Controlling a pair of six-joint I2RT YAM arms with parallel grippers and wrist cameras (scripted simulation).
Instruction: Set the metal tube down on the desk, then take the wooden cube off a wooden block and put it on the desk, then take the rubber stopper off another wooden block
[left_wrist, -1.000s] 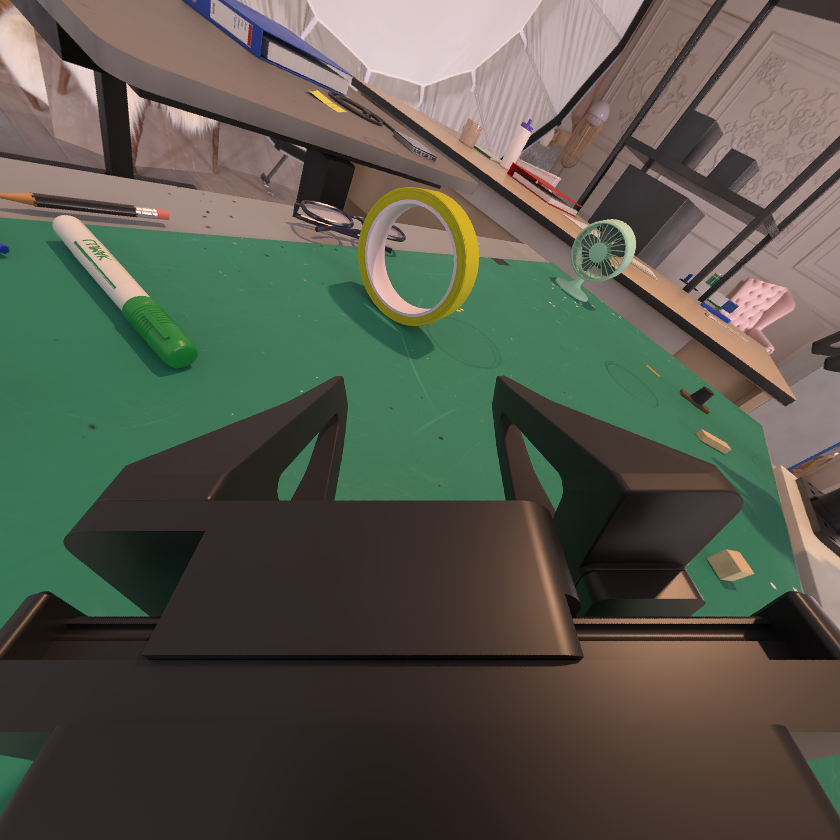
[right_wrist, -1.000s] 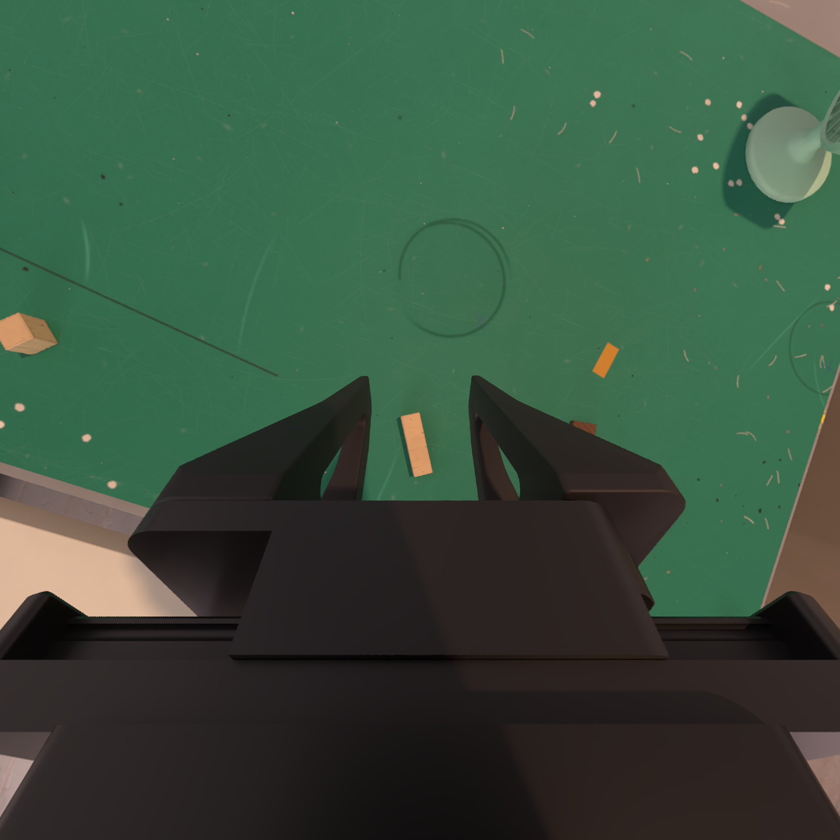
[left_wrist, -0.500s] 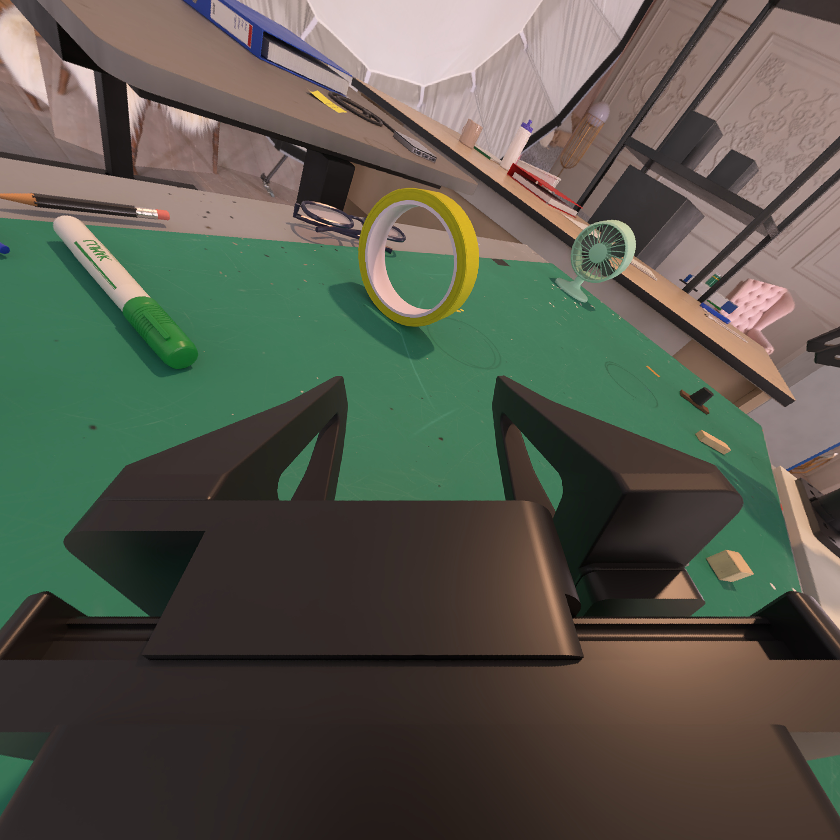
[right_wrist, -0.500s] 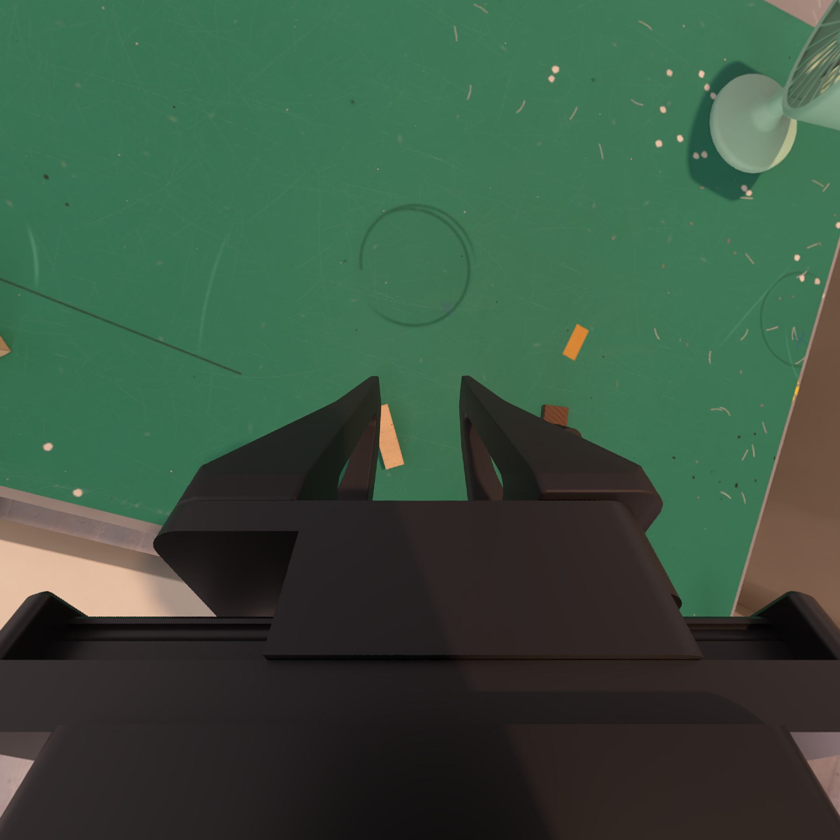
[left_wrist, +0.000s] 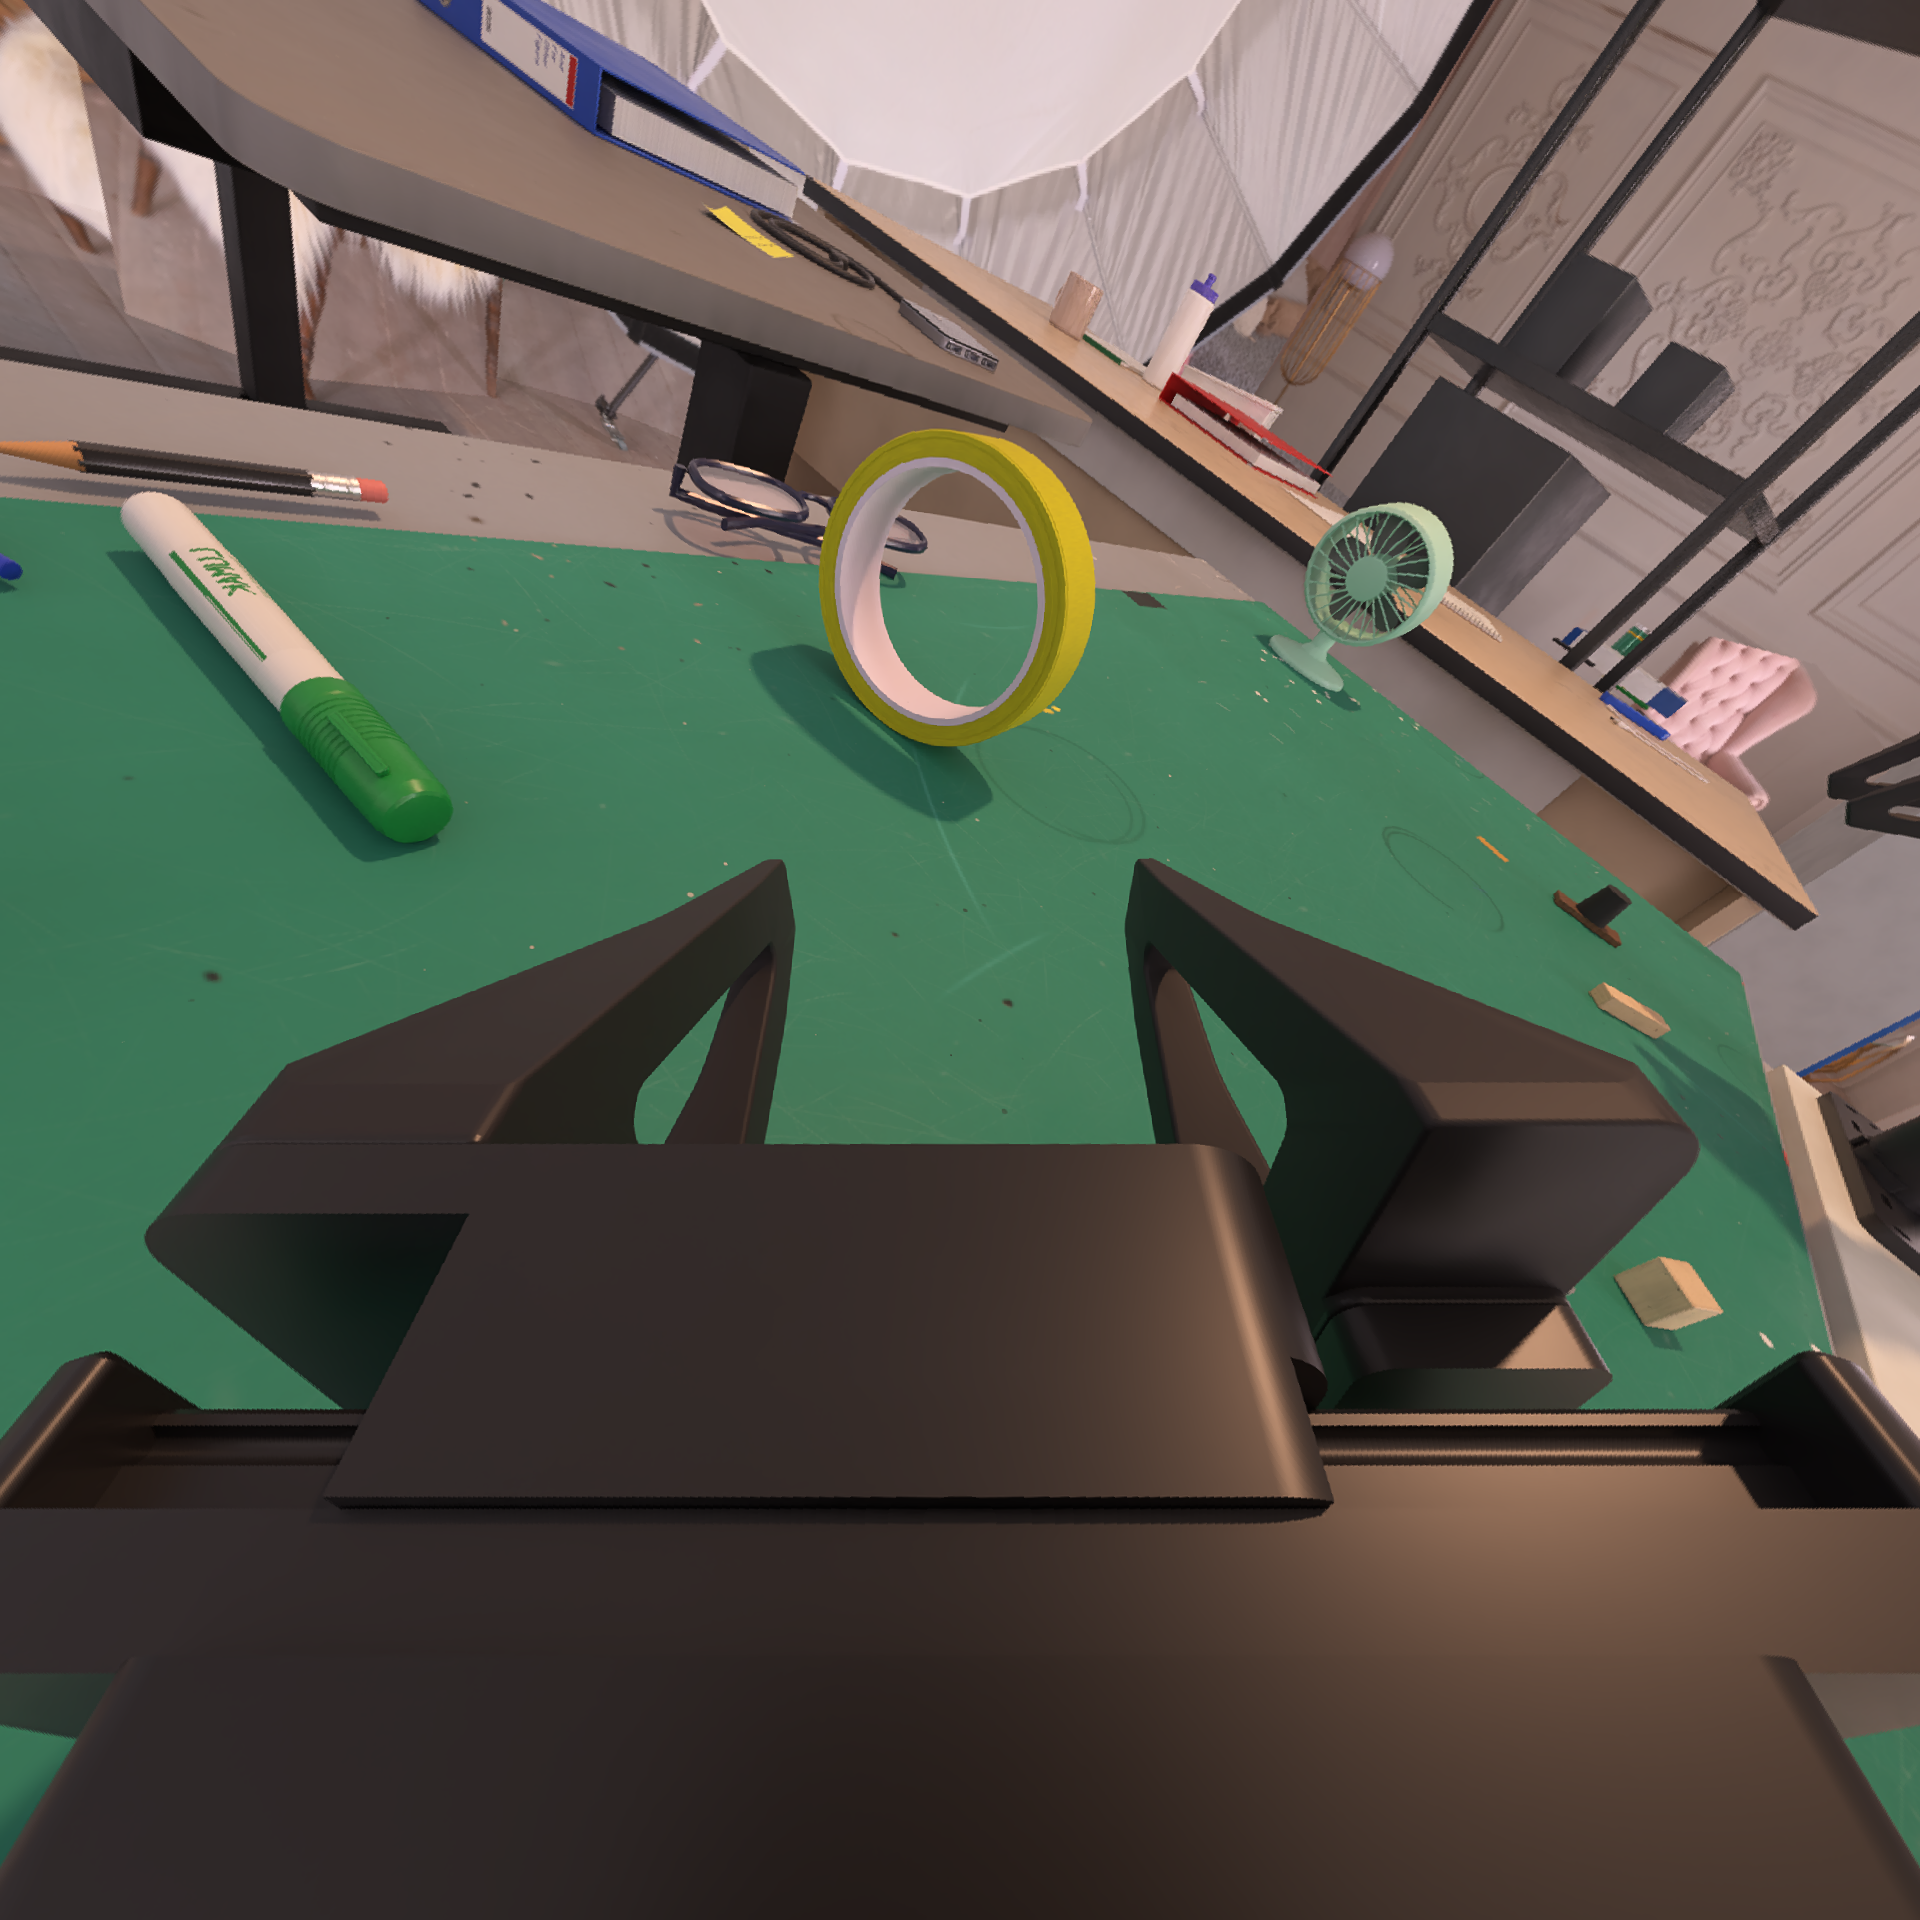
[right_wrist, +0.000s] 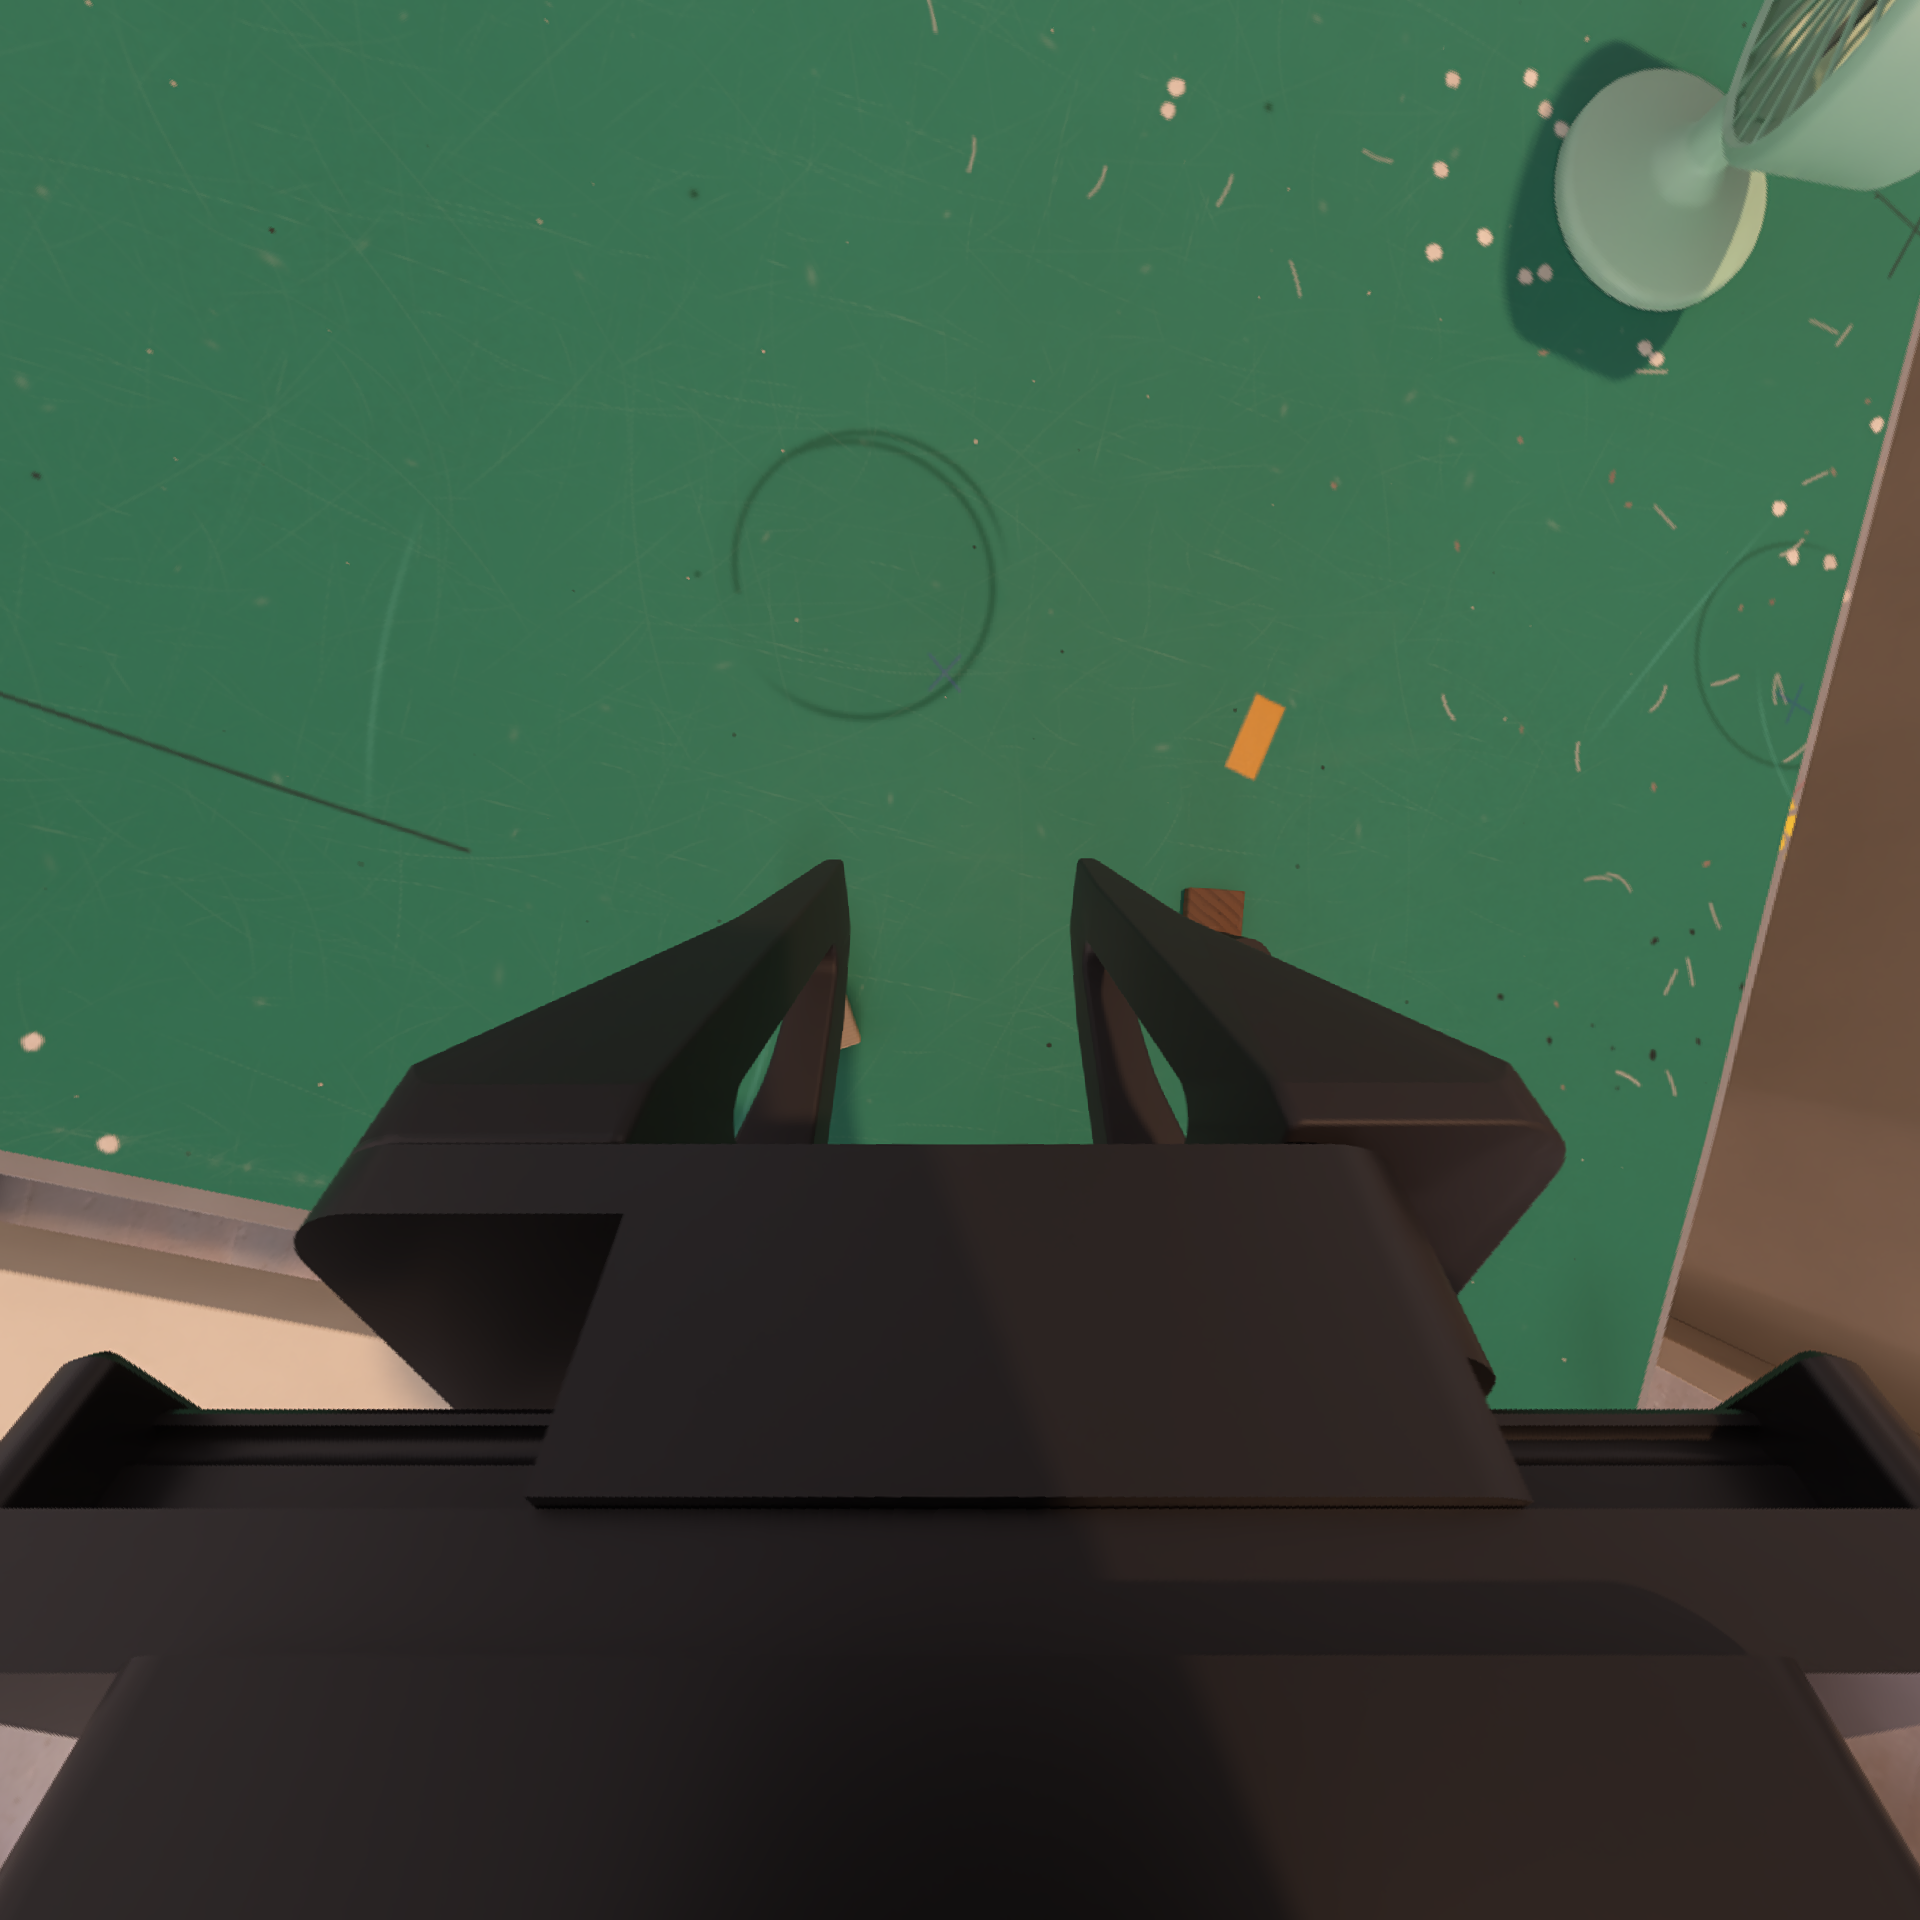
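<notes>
Stopper (left_wrist: 1603, 904), a small dark piece, sits on a brown block (left_wrist: 1584, 920) far to the right on the green mat (left_wrist: 623, 831) in the left wrist view. In the right wrist view only a corner of this block (right_wrist: 1214, 908) shows, just beside the outer edge of one finger of the right gripper (right_wrist: 961, 868); the stopper itself is hidden there. Right gripper hangs above the mat with its jaws parted and nothing between them — only bare green. A pale sliver of a second block (right_wrist: 850, 1023) peeks out at the inner side of the other finger.

From the left wrist view this pale flat block (left_wrist: 1629, 1010) lies bare on the mat, and the cube (left_wrist: 1668, 1291) rests on the mat nearer the camera, well apart from it. Left gripper (left_wrist: 956, 868) is wide open and holds nothing; it is low over the mat. Ahead of it a yellow tape roll (left_wrist: 956, 587) stands on edge, a green marker (left_wrist: 286, 665) lies to the side, and a small fan (left_wrist: 1371, 582) stands near the mat's far edge — I cannot find the tube in either view
</notes>
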